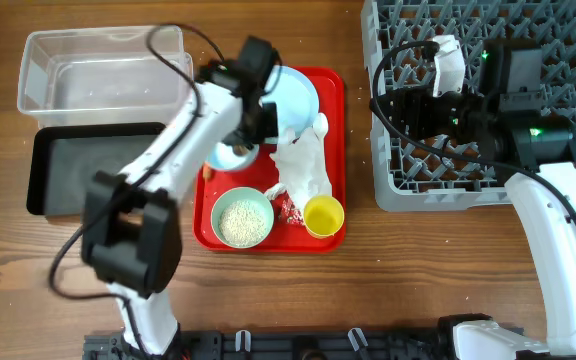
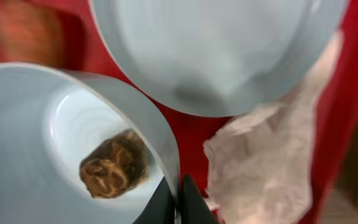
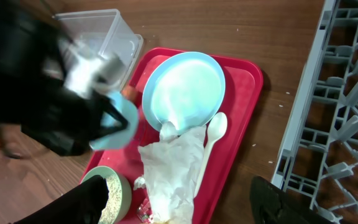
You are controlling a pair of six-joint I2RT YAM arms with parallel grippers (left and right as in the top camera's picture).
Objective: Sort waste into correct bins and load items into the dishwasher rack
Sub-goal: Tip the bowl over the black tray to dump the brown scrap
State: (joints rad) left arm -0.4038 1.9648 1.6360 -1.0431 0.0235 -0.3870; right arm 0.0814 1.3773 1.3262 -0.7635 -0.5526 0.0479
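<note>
Left gripper [image 2: 179,202]: clamped on small blue bowl [image 2: 42,143] rim, red tray [image 1: 333,150] left side.
Brown food lump [image 2: 114,165]: inside it.
Right gripper [image 3: 185,196]: apart, empty, at dishwasher rack [image 1: 568,30] left edge.
Risk: thin rim pinch — bowl could slip, dumping lump.

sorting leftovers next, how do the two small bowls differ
The rice bowl holds loose white rice; the lump bowl holds one brown food lump. The left claw pinches the lump bowl's rim, while the rice bowl stands free and flat on the red tray. Both are small and round; the lump bowl is light blue, the rice bowl pale green.
</note>
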